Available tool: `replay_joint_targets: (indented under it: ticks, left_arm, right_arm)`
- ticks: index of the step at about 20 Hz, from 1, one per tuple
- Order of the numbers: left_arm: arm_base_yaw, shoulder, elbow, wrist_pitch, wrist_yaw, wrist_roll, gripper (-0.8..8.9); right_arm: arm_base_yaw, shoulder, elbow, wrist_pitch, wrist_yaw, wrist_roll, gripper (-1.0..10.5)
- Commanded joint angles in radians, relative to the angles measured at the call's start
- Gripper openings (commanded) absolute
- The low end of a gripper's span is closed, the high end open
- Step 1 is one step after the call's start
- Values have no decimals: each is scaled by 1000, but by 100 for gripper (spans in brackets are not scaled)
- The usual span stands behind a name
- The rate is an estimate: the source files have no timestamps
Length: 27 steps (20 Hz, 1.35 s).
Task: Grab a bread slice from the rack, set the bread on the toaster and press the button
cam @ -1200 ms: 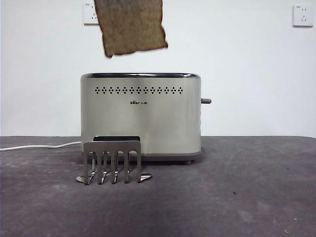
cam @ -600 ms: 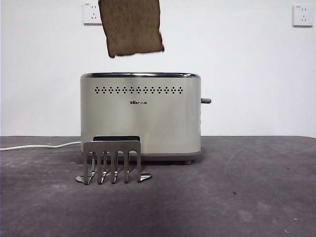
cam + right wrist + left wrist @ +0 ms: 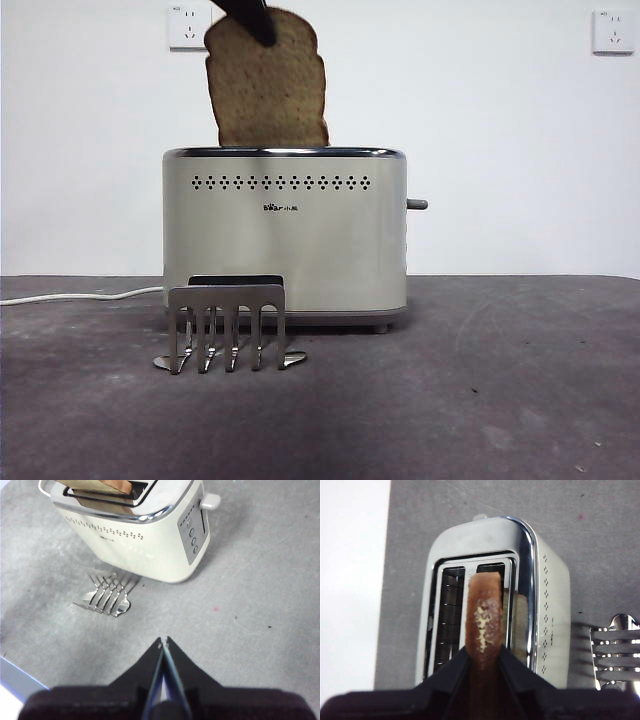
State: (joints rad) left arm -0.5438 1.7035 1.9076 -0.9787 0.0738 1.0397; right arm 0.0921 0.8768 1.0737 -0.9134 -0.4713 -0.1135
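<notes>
The slice of bread (image 3: pixel 265 90) stands upright with its rounded top up, its lower edge at the chrome rim of the cream toaster (image 3: pixel 285 240). My left gripper (image 3: pixel 483 651) is shut on the slice of bread (image 3: pixel 483 620) from above, over the slot nearer the vent holes; it shows as a black tip (image 3: pixel 250 18) in the front view. The grey rack (image 3: pixel 228 325) stands bare in front of the toaster. The button (image 3: pixel 417 204) sticks out of the toaster's right side. My right gripper (image 3: pixel 163 642) hangs shut and holds nothing, high over the table, apart from the toaster (image 3: pixel 145 540).
A white cable (image 3: pixel 80 296) runs left from the toaster along the table. Two white wall sockets (image 3: pixel 612 32) sit on the back wall. The grey table (image 3: pixel 480 400) spreads out to the right of the rack.
The bread has come down from above the toaster and swung from tilted to upright. Its lower edge now meets the toaster's top, and the gripper tip has come into the front view.
</notes>
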Motion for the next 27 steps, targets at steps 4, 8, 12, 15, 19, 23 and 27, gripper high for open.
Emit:
replay_joint_targets:
  ticks: [4, 8, 12, 15, 19, 23, 27]
  left_arm:
    - [11, 51, -2, 9, 13, 10, -10]
    - [39, 107, -2, 34, 63, -2, -9]
    - [53, 145, -2, 95, 63, -101, 46]
    - [53, 146, -2, 130, 60, -155, 276]
    - [53, 145, -2, 138, 58, -227, 292]
    - [53, 122, -2, 146, 58, -293, 292]
    - [52, 36, -1, 142, 58, -429, 292]
  right_arm:
    - [2, 0, 1, 3, -1, -12, -12]
    - [2, 2, 1, 4, -1, -12, -12]
    - [2, 15, 1, 6, -1, -17, -12]
    - [2, 35, 1, 26, -1, -17, -12]
    - [2, 85, 1, 92, -2, -15, -12]
    - [2, 163, 1, 188, -3, 1, -12]
    - [2, 265, 1, 377, -96, 98, -12]
